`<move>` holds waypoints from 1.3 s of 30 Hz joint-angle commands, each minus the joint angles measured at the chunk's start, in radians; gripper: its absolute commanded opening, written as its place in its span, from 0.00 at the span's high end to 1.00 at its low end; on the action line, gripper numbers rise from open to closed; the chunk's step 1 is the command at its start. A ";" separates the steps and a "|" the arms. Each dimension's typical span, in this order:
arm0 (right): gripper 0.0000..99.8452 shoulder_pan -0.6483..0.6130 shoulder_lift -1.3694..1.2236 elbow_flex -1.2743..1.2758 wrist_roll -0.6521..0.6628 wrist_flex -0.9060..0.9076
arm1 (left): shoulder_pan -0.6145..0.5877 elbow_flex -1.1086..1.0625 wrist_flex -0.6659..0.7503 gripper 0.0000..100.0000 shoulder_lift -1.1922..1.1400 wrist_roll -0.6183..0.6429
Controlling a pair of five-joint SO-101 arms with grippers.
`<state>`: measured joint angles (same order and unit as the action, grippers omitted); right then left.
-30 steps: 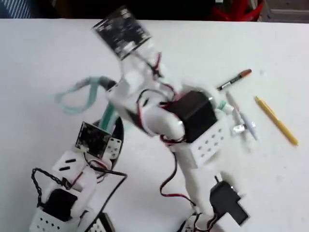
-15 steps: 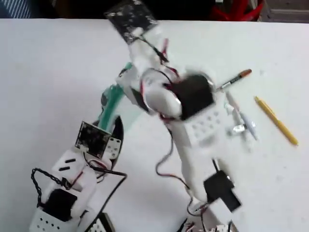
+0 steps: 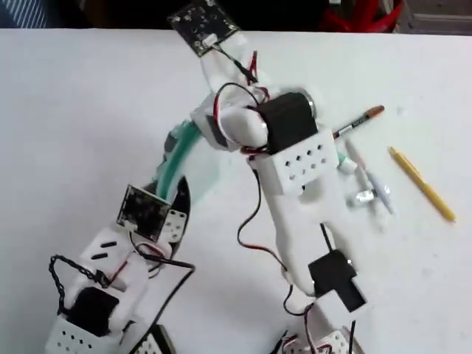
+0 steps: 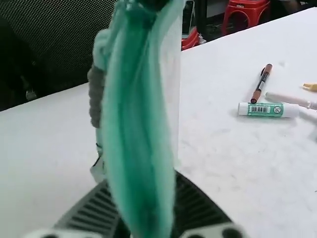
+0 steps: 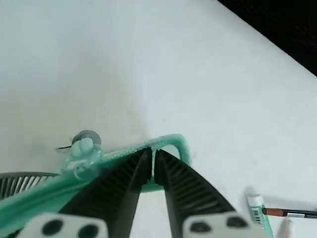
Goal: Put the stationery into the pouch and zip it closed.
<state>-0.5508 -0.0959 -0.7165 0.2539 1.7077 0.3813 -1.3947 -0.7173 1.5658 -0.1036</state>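
Note:
A teal pouch (image 3: 179, 161) hangs stretched between my two grippers. In the left wrist view the pouch (image 4: 141, 124) stands upright, and my left gripper (image 4: 143, 213) is shut on its lower end. My right gripper (image 5: 152, 158) is shut on the pouch's zipper edge (image 5: 168, 141), near a grey pompom charm (image 5: 85, 139). From above, the left gripper (image 3: 175, 200) sits at the near end and the right gripper (image 3: 186, 134) at the far end, partly under the arm. To the right lie a brown marker (image 3: 358, 121), a glue stick (image 3: 341, 160), a clear pen (image 3: 372, 188) and a yellow pen (image 3: 422, 184).
The right arm's body (image 3: 291, 155) crosses the table's middle, between the pouch and the stationery. A red stool (image 4: 245, 12) and dark chairs stand beyond the table's far edge. Bare white tabletop (image 3: 74, 110) lies to the left.
The right arm has swung toward the table's far edge, drawing the pouch from a loose loop at the left into a straight band. The left arm has stayed put.

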 commanded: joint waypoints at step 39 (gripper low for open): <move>0.63 -0.163 0.090 0.342 0.253 0.016 | -0.044 -0.018 0.060 0.91 0.010 0.037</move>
<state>-0.6859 -0.0023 -0.4757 0.4872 1.7093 0.3521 -1.4193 -0.6836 1.5673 -0.0575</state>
